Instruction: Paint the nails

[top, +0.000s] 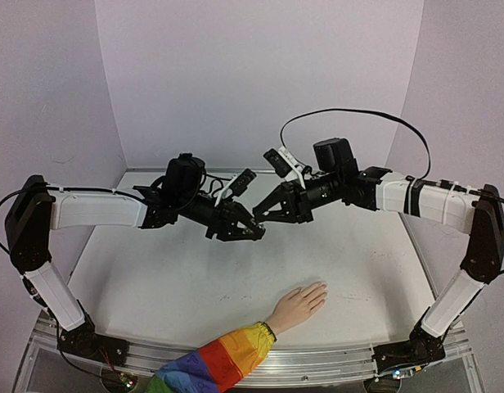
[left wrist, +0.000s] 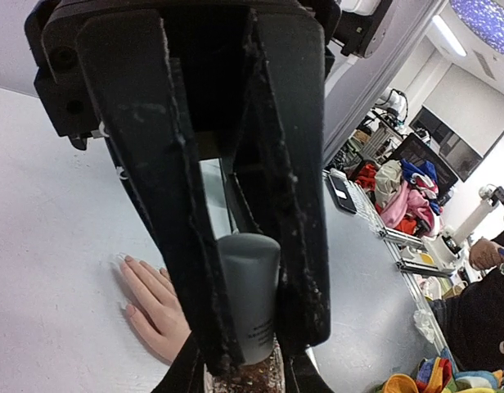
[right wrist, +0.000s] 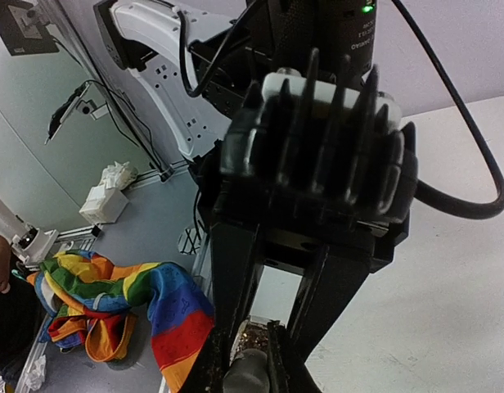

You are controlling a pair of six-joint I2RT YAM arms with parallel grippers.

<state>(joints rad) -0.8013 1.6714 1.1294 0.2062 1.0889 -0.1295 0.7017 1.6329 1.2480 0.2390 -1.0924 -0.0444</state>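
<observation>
A flesh-coloured hand [top: 297, 304] in a rainbow-striped sleeve [top: 219, 360] lies palm down at the table's front middle. Its pale nails [top: 321, 286] point to the back right. The hand also shows in the left wrist view [left wrist: 154, 303], with its nails [left wrist: 128, 260] bare. Above the table's middle my two grippers meet tip to tip. My left gripper [top: 256, 232] [left wrist: 250, 360] is shut on the grey cap [left wrist: 250, 291] of a polish bottle. My right gripper [top: 264, 214] [right wrist: 250, 368] is shut on the glittery brown bottle body [right wrist: 256, 336]. The bottle is hidden between the fingers in the top view.
The white table [top: 186, 278] has pale lavender walls at the back and both sides and a metal rail [top: 334, 360] along the front. The sleeve [right wrist: 170, 319] hangs over that front edge. Both arms span the table's middle at mid height.
</observation>
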